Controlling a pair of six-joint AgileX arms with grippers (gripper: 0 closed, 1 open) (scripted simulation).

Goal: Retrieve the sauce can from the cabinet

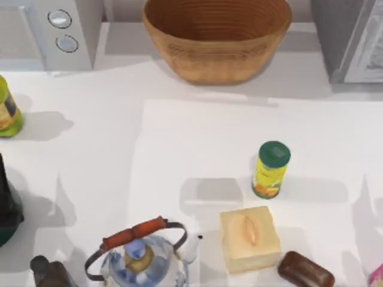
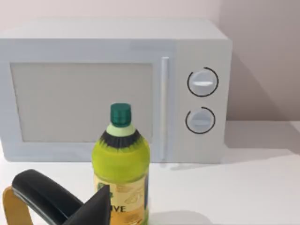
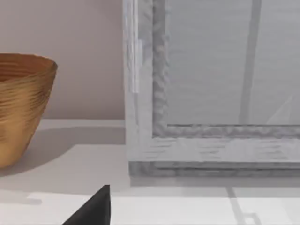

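Two arms on this AgileX rig, and going by the task nothing has been fetched yet; running through it big to small. The white tabletop [image 1: 90, 179] is pretty cluttered. The grey cabinet [image 1: 353, 42] sits at the back right corner with its pale-paned door looking closed in the right wrist view; that's why I reckon the sauce can is tucked away behind that door, though where exactly inside I can't tell. The microwave [image 1: 54, 30] is at the back left and the wicker basket [image 1: 215, 42] stands between the two; neither matters for the job.

Nearer the front there's a glass kettle [image 1: 143, 257] with a reddish handle; to its right, well apart, stands a yellow can with a green lid [image 1: 270, 170]. It's upright and out in the open, so an easy one to grab by mistake; it's not the one wanted. Over at the left edge a green-yellow bottle [image 1: 7, 110] stands in front of the microwave.

The right pincer [image 3: 96, 206] hangs low and faces the cabinet's door frame, which makes sense if the door needs opening first. The left pincer [image 2: 96, 208] points at the bottle and microwave and looks parked. How wide either pincer is I can't tell; I see nothing in their grip.
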